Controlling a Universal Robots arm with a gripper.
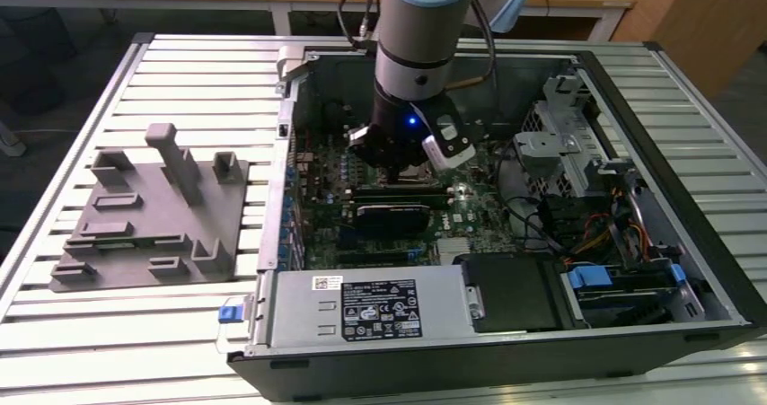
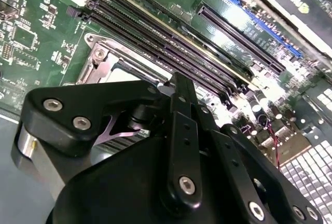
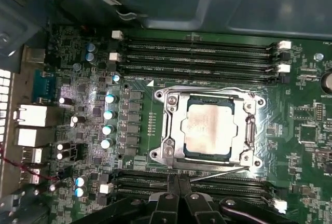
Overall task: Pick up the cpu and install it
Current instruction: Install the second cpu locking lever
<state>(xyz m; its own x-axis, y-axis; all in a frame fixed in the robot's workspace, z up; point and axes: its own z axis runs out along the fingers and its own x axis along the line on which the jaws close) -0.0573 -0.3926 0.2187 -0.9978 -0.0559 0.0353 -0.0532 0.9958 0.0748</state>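
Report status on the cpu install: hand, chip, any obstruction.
Hand above the motherboard inside the case, holding nothing visible. Cpu seated in socket frame. Nothing lying over the chip.

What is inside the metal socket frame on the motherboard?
The cpu lies flat inside the socket frame, silvery top up. The frame's edges overlap its rim, and what lies beneath the chip is covered.

In the first wrist view the cpu (image 3: pixel 211 128), its silvery top up, sits in the metal socket frame (image 3: pixel 174 130) on the green circuit board (image 3: pixel 306 130), between two banks of dark memory slots (image 3: pixel 199 52), with a thin lever (image 3: pixel 218 172) slanting just beside the frame.
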